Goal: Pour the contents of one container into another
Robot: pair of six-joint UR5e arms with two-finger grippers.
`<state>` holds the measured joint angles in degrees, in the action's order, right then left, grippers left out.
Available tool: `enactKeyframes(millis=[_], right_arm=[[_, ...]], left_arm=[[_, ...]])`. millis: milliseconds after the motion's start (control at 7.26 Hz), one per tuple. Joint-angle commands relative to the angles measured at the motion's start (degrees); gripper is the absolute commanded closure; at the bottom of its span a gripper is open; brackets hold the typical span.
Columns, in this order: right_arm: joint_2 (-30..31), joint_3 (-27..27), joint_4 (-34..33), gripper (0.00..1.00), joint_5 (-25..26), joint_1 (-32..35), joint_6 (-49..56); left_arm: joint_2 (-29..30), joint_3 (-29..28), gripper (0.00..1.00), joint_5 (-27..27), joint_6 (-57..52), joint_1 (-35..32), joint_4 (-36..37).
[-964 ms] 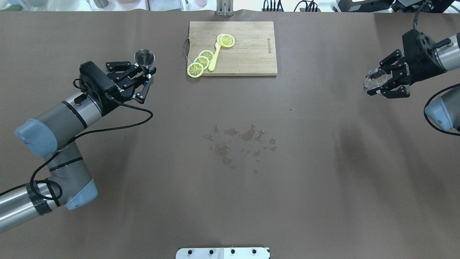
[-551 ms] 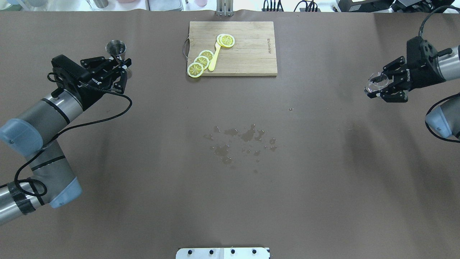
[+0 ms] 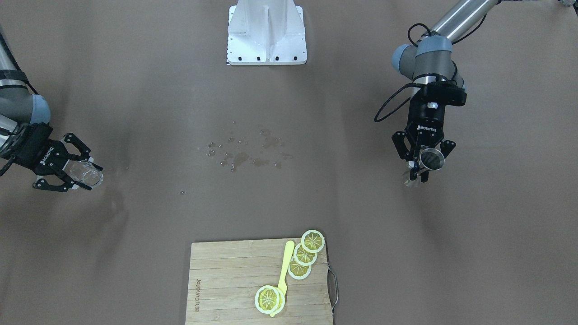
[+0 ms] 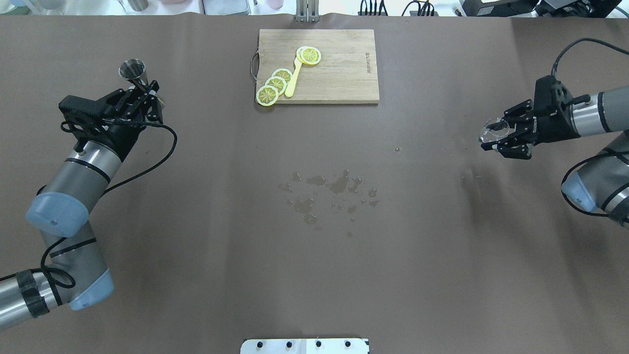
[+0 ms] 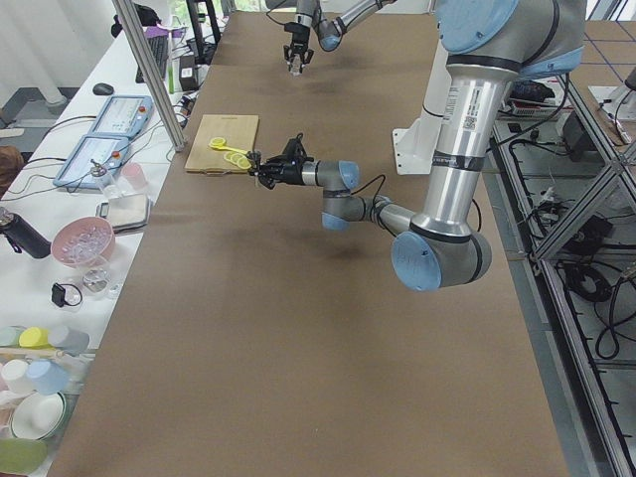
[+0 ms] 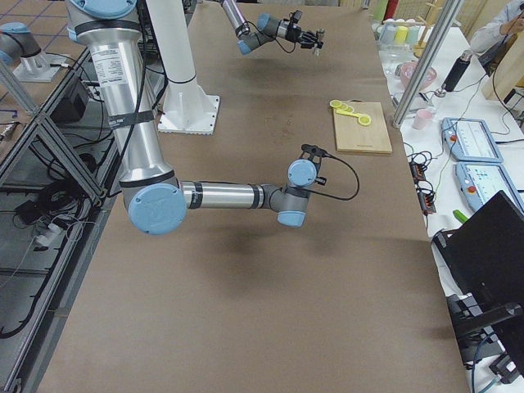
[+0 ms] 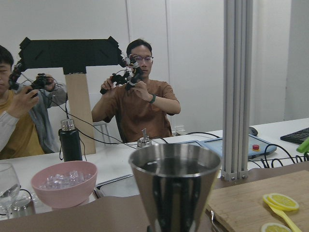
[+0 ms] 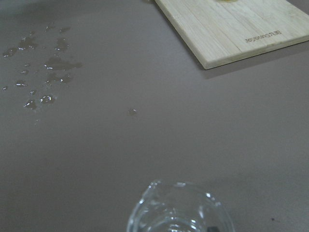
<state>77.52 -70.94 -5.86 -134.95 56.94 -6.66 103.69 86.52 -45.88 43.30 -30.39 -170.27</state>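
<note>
The steel hourglass jigger (image 4: 132,69) is held up over the table's left side, and my left gripper (image 4: 149,95) is shut on its narrow waist. Its dark open mouth shows in the lower middle of the left wrist view as jigger (image 7: 175,186), and across the table it appears as jigger (image 3: 431,160). The small clear glass cup (image 4: 494,130) is at the far right, with my right gripper (image 4: 496,138) shut on it. The cup's rim (image 8: 176,209) sits at the bottom of the right wrist view. I cannot tell whether the cup (image 3: 86,174) holds liquid. The two containers are far apart.
A wooden cutting board (image 4: 344,73) with lemon slices (image 4: 275,83) and a yellow utensil lies at the back centre. Spilled drops (image 4: 334,191) wet the brown table cover mid-table. Operators and bowls show beyond the table's far edge.
My left arm has swung left and turned, carrying the jigger away from the board. My right gripper has moved inward toward the table's middle with the glass cup.
</note>
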Motion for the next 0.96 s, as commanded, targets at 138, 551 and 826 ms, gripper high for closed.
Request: enactKeyframes(millis=[138,551,826], right_arm=[[-0.17,3.08,3.4,1.0,2.67,-3.67,-2.74],[-0.44,4.23,3.49,1.0,3.46,-5.08,-2.74],[-0.79,4.67,3.49,1.0,4.16,-5.52,-2.74]], left_arm=[[1.69,-0.3,1.0,3.08,6.0,1.12,6.6],[4.05,-0.56,1.0,6.77,16.98,1.12,16.19],[8.0,-4.32,1.0,9.74,24.31,2.17,18.82]])
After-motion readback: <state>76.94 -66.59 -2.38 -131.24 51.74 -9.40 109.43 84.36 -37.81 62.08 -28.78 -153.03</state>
